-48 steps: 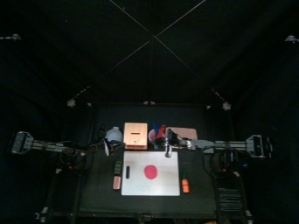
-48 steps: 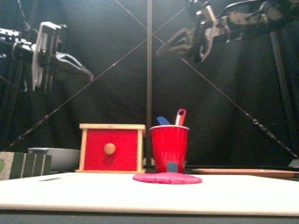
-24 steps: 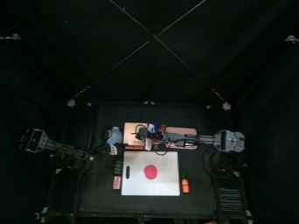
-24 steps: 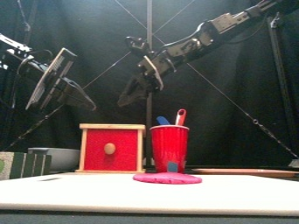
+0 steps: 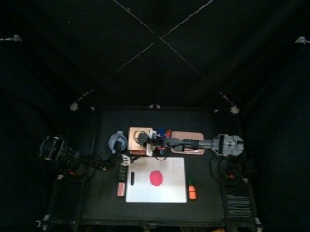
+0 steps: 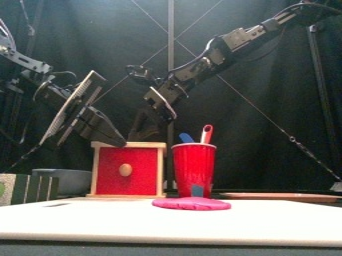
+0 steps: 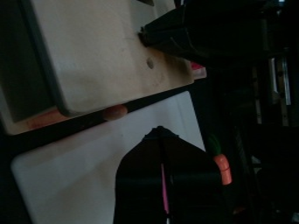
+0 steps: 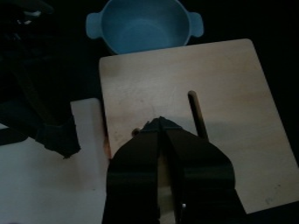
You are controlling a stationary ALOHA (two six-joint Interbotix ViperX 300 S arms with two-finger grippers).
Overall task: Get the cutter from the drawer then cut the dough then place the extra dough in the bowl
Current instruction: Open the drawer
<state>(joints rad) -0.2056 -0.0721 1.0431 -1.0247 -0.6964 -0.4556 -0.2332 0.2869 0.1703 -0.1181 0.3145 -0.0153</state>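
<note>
Arms over wooden box [image 6: 128, 145]; drawer [image 6: 110, 160] shut.
Hazard: left fingers [image 7: 142, 175] and right fingers [image 8: 138, 166] pressed together; unspread, they could skid off the knob [image 6: 126, 170], shoving the box.

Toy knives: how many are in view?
2. Both stand in the red cup: the blue knife at its left in the front view, the red knife at its right.

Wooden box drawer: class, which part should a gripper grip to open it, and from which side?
The small round knob at the middle of the red drawer front. It sticks out toward the front camera, so coming in level from that side, a jaw on each side of it, likely suits best.
</note>
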